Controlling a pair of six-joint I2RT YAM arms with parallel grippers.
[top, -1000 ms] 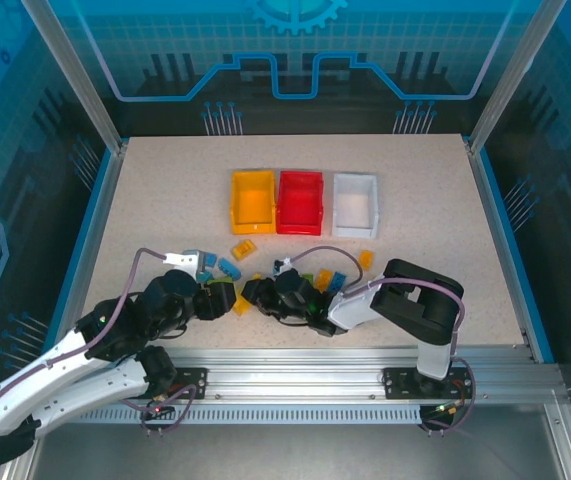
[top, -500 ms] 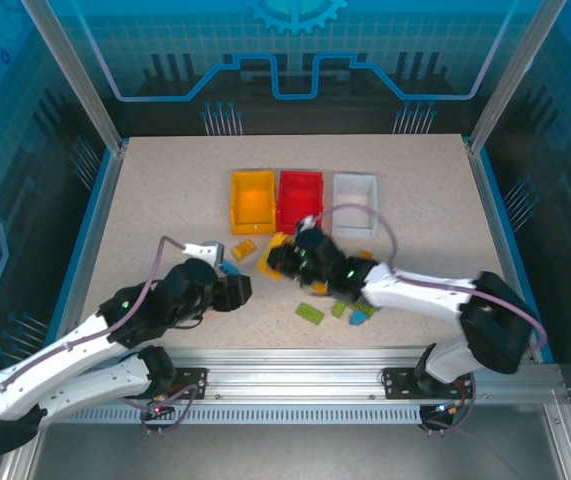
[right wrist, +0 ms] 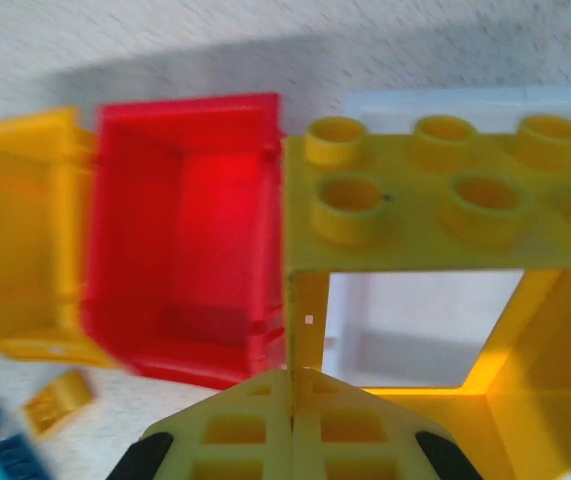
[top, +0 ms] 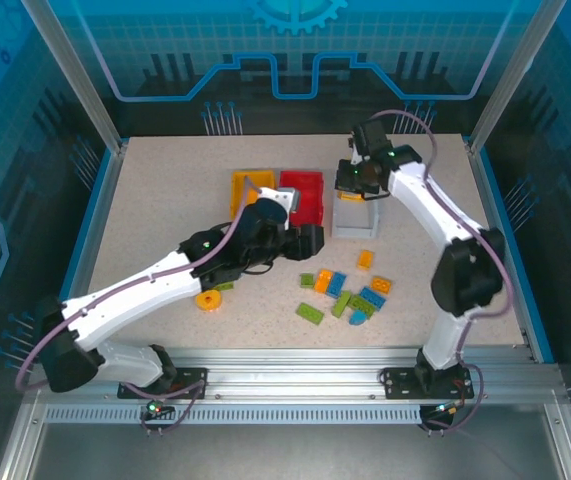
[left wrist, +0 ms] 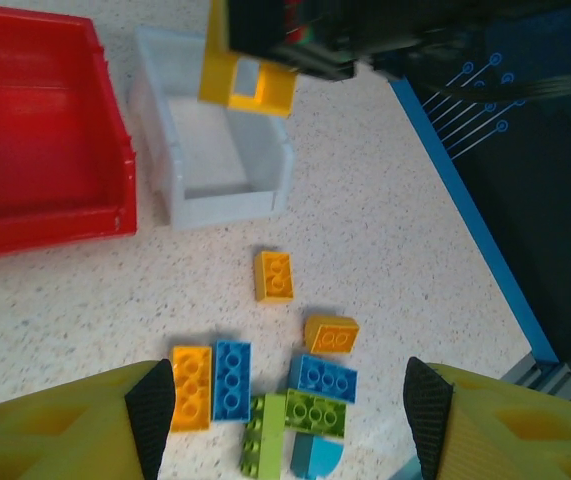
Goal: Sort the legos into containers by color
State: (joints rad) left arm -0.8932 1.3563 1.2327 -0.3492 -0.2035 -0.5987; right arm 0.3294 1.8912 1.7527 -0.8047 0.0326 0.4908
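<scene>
In the top view, your left arm covers the near ends of the yellow bin [top: 248, 186] and the red bin [top: 305, 185]. The right wrist hides the far end of the white bin [top: 353, 222]. The right wrist view is blurred, and the spot where the right fingers [right wrist: 227, 440] meet their load is in view at the bottom centre. Those fingers are clenched on a yellow frame brick [right wrist: 415, 205], which hangs over the white bin beneath them. Your left fingers [left wrist: 160, 412] stand apart, grasping nothing. The loose legos [left wrist: 274, 275] lie on the table [left wrist: 385, 230] between and just ahead of them, with the red and white bins farther ahead.
</scene>
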